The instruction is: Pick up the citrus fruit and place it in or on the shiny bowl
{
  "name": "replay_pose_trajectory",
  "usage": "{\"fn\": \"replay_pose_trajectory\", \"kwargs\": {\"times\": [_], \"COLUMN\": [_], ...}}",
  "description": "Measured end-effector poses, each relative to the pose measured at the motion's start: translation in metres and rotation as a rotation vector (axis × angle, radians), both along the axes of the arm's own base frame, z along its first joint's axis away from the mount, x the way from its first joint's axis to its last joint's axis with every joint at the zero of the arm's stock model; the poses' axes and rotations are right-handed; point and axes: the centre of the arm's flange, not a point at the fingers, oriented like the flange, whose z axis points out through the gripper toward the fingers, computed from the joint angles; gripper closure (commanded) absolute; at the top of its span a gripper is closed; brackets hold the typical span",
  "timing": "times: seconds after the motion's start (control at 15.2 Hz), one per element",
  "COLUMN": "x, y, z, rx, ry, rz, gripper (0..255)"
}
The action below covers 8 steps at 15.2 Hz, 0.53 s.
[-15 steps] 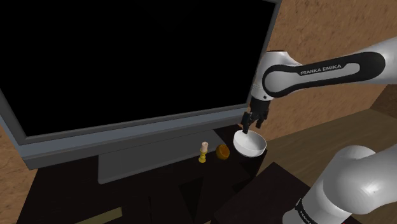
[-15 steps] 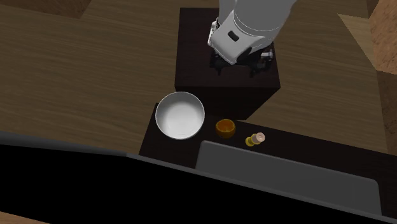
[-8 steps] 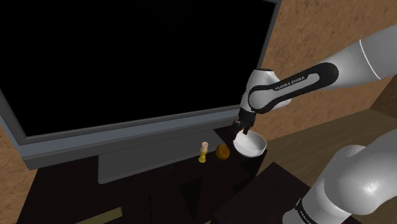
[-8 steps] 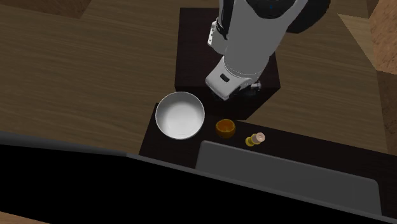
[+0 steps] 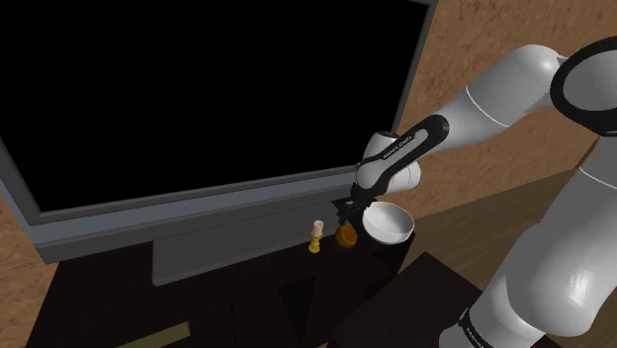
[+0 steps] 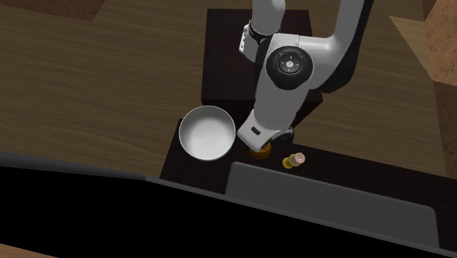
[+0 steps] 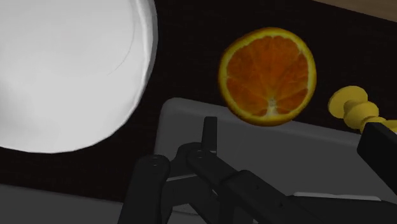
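While the orange half (image 7: 268, 75) shows segmented pulp, the white bowl (image 7: 63, 70) looks smooth.

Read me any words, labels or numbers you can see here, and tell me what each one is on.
White lettering on the arm's dark forearm band: too small to read.
Lettering on the arm's lower link: cut off at the edge, unreadable.
Television, bowl, orange half: no text.
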Motion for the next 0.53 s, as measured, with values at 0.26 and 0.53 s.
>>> {"fn": "replay_pose_trajectory", "kwargs": {"times": [0.26,0.53], "x": [0.015,0.019], "y": [0.0,0.001], "z": [-0.029,-0.05], "rx": [0.003,0.003], "ry": [-0.025,-0.027], "rz": [0.012,0.013], "gripper": [0,0]}}
